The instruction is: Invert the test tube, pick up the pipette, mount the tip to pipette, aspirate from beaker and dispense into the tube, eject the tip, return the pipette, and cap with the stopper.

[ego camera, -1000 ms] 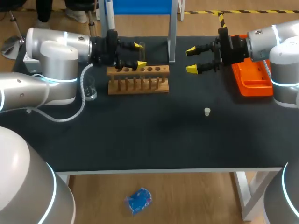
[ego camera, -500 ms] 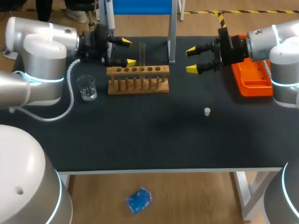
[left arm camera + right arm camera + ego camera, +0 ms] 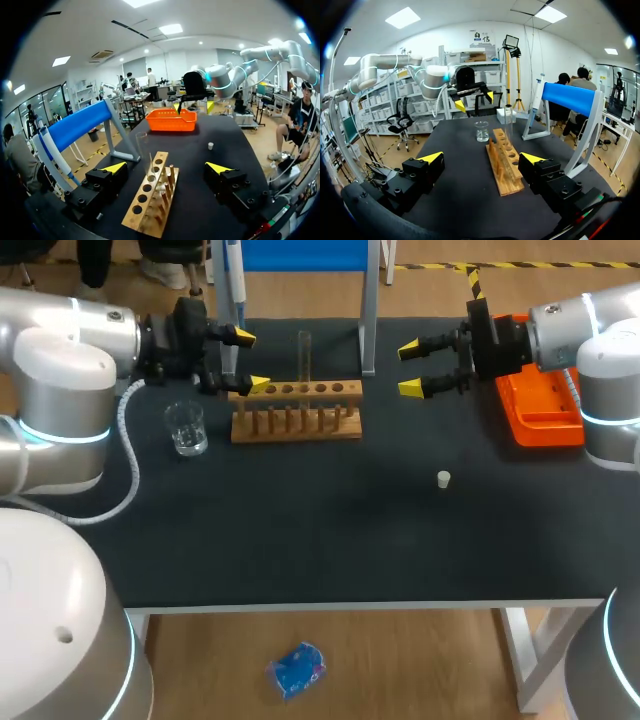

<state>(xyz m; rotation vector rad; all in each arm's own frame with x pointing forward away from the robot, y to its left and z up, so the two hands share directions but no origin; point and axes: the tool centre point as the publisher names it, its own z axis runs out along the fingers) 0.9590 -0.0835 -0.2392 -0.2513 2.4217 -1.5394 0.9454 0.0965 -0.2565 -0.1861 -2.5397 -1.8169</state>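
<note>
One test tube [image 3: 303, 352] upright in the wooden rack [image 3: 296, 412], one clear beaker [image 3: 186, 428] near it on the desk [image 3: 340, 540], one white stopper [image 3: 444, 478] lying apart. Left jaws and right jaws wide open, empty.

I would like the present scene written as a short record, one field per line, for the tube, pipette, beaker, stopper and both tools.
test tube: stands upright in the wooden rack
pipette: hangs on the blue stand
beaker: on the table, beside the rack's end
stopper: lies alone on the table
left tool: open, empty, near the rack's beaker-side end
right tool: open, empty, near the orange tray
</note>
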